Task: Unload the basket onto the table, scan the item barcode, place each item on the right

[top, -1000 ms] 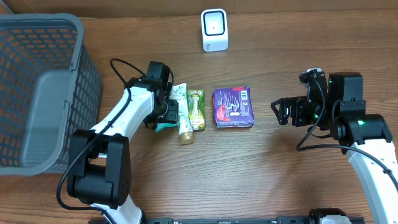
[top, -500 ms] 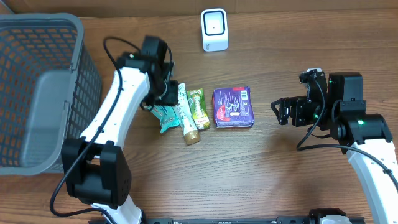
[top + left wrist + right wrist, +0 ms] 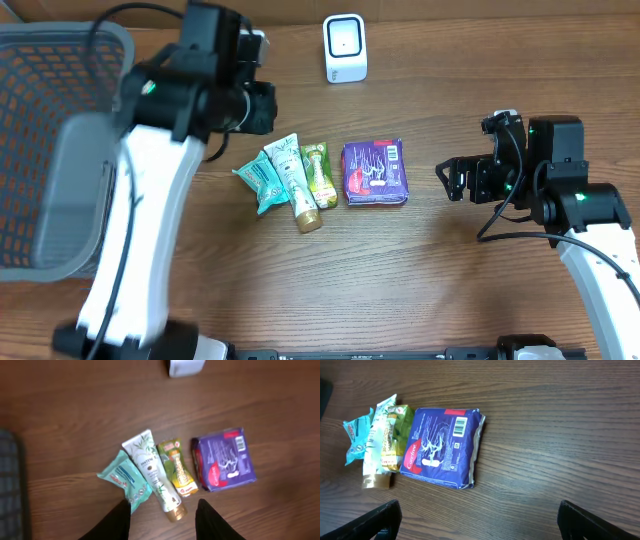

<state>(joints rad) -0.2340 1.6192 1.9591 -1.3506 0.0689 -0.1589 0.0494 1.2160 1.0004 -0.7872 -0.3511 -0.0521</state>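
Left gripper [image 3: 162, 506]: held high over the row, fingers partly spread, nothing pinched.
Right gripper [image 3: 479, 510]: spread wide, empty.
Items: teal packet [image 3: 258, 180], white tube [image 3: 295, 185], sachet [image 3: 318, 175] and purple pack [image 3: 375, 172] laid side by side on the table, apart from the scanner [image 3: 345, 47].
Risk: a crowded neighbour could be dragged along, or a barcode presented facing away.

Left hand [image 3: 164, 522] up off teal packet [image 3: 125, 479]
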